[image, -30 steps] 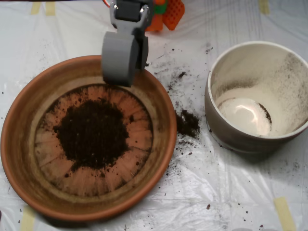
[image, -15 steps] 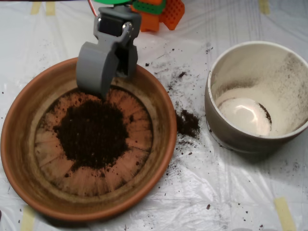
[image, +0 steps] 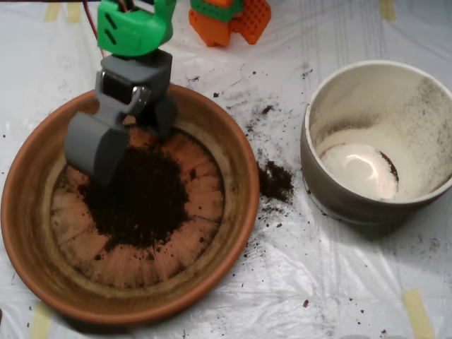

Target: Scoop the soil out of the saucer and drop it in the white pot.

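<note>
The soil (image: pixel 141 198) lies as a dark, crumbly mound on the ridged floor of the saucer (image: pixel 233 191), roughly at its centre, and the grey scoop (image: pixel 106 152) sits right at the mound's upper-left edge, its lower rim touching or just above the dark grains. The two shells of the scoop stand apart, the lighter grey one on the left and the darker one behind it to the right, so the scoop is open over the soil. The arm reaches down from the top edge of the view, with a green link (image: pixel 134 27) above a dark grey wrist block (image: pixel 134 78), and the scoop tilts down and to the left from that block, inside the saucer's far rim. The white pot (image: pixel 339 198) stands well apart on the right, a thin dark smear of soil on its pale floor. Between saucer and pot a small spilled clump (image: pixel 275 181) lies on the white plastic sheet (image: pixel 318 282), with finer crumbs scattered around it.
</note>
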{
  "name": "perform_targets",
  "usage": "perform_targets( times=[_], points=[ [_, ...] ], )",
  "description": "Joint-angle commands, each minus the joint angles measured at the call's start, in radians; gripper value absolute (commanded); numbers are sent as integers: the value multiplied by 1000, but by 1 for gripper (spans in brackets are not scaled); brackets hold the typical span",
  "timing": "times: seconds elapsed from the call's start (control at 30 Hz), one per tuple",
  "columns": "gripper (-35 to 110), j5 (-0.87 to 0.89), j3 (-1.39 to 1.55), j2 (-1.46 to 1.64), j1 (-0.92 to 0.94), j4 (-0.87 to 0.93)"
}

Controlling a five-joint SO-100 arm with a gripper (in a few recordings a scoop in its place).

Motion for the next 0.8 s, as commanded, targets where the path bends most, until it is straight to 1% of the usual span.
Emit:
perform_targets(
  times=[0.0,0.17,0.3,0.47,0.63,0.77],
  points=[
    [43,9,-198,-126,32,29],
    [46,6,-319,-272,40,100],
    [45,-6,-325,-302,15,100],
    [37,-17,-394,-387,-2,117],
    [31,-14,-457,-446,20,129],
    [30,-15,-528,-511,32,161]
  ],
)
